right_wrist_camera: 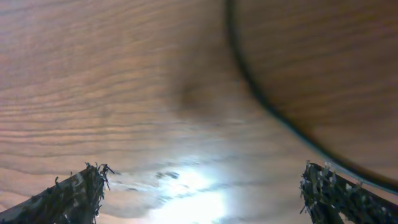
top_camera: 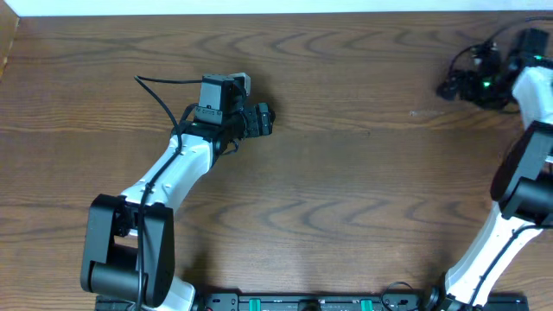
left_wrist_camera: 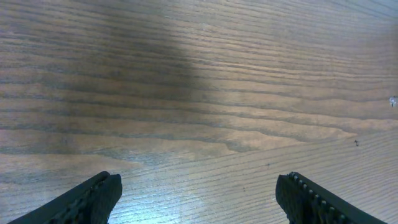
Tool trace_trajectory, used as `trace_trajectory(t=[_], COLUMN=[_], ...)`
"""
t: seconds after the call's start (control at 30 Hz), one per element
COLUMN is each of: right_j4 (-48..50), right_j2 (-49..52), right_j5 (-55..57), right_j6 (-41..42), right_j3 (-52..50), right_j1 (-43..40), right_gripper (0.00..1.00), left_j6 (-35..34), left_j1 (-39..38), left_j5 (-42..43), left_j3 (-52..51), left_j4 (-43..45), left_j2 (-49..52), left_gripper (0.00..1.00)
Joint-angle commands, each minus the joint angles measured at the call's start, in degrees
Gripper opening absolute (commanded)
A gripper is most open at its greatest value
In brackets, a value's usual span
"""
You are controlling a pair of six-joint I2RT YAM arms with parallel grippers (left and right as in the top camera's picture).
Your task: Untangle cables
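A dark cable [right_wrist_camera: 273,112] curves across the wooden table in the right wrist view, from the top centre down to the right finger; it is blurred. In the overhead view I cannot tell it apart from the dark mass around my right gripper [top_camera: 455,85] at the far right of the table. My right gripper [right_wrist_camera: 204,169] is open and close above the wood, with nothing between its fingers. My left gripper [top_camera: 263,119] is left of centre, far from the cable. In the left wrist view it [left_wrist_camera: 199,180] is open over bare wood.
The wooden table [top_camera: 346,190] fills the view. Its far edge [top_camera: 276,12] runs along the top and its left edge [top_camera: 10,52] at the upper left. The arm bases stand at the near edge. The left arm's own black wire [top_camera: 160,91] loops out to its left.
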Motion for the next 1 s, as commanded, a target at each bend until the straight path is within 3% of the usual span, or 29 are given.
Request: trace_trajectory(t=[0.0, 0.3, 0.5, 0.97], right_j4=[1.4, 6.2, 7.2, 13.0], right_j2=[-0.5, -0.5, -0.6, -0.7], right_j5=[2.4, 7.7, -1.9, 0.0], right_j6=[-0.2, -0.3, -3.2, -6.3], right_j3=[-2.6, -7.0, -5.6, -3.7], right_j1=[2.3, 3.5, 3.4, 3.4], right_gripper=[0.99, 0.99, 0.97, 0.98], left_j6=[0.1, 0.1, 0.1, 0.1], left_j1=[0.0, 0.0, 0.0, 0.0], left_j5=[0.2, 0.2, 0.2, 0.2], left_j3=[0.8, 0.8, 0.8, 0.8], left_j4=[0.0, -0.1, -0.1, 0.0], left_j2=[-1.2, -1.2, -1.2, -1.2], left_gripper=[0.84, 0.84, 0.84, 0.85])
